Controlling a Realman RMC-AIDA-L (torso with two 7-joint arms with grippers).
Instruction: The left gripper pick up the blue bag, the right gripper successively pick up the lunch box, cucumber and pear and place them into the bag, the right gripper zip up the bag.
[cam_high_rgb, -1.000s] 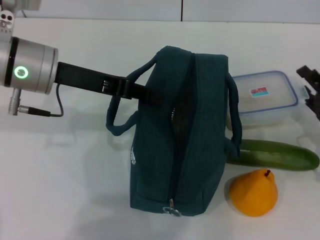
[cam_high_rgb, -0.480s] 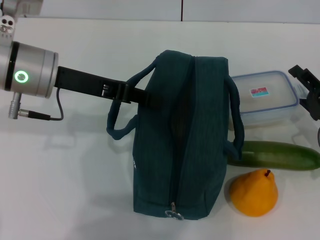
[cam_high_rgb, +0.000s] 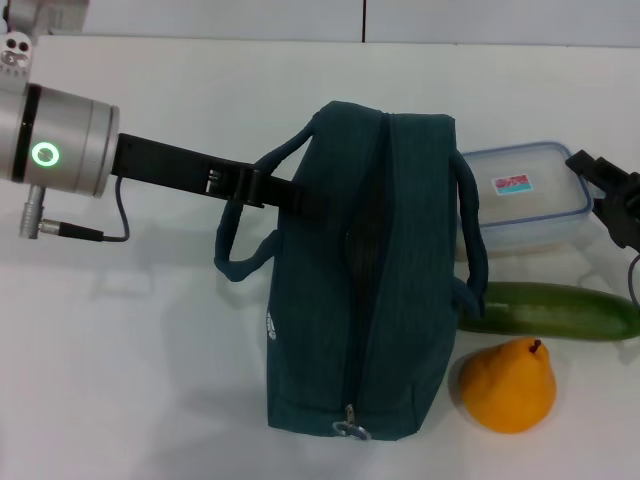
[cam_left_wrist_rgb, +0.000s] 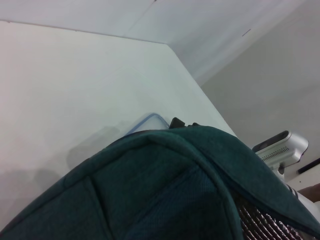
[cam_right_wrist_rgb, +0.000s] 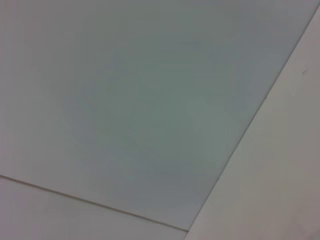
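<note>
The blue bag (cam_high_rgb: 375, 290) lies on the white table with its zipper partly open, the ring pull (cam_high_rgb: 348, 428) at its near end. My left gripper (cam_high_rgb: 298, 194) reaches in from the left and is shut on the bag's left side; its tips are hidden by the fabric. The left wrist view shows the bag (cam_left_wrist_rgb: 150, 200) close up with silver lining (cam_left_wrist_rgb: 265, 225). Right of the bag lie the lunch box (cam_high_rgb: 525, 195), the cucumber (cam_high_rgb: 555, 309) and the pear (cam_high_rgb: 508, 385). My right gripper (cam_high_rgb: 606, 200) hovers open at the lunch box's right end. The right wrist view shows only bare wall and part of the table.
The white table (cam_high_rgb: 150, 370) stretches left and in front of the bag. A cable (cam_high_rgb: 110, 225) hangs from my left wrist. The table's far edge meets a grey wall (cam_high_rgb: 300, 18). The lunch box's corner (cam_left_wrist_rgb: 145, 121) peeks past the bag in the left wrist view.
My right gripper has moved left from the frame edge to the lunch box's right end. The bag has shifted a little under the left gripper's hold; its near end sits slightly lower in view.
</note>
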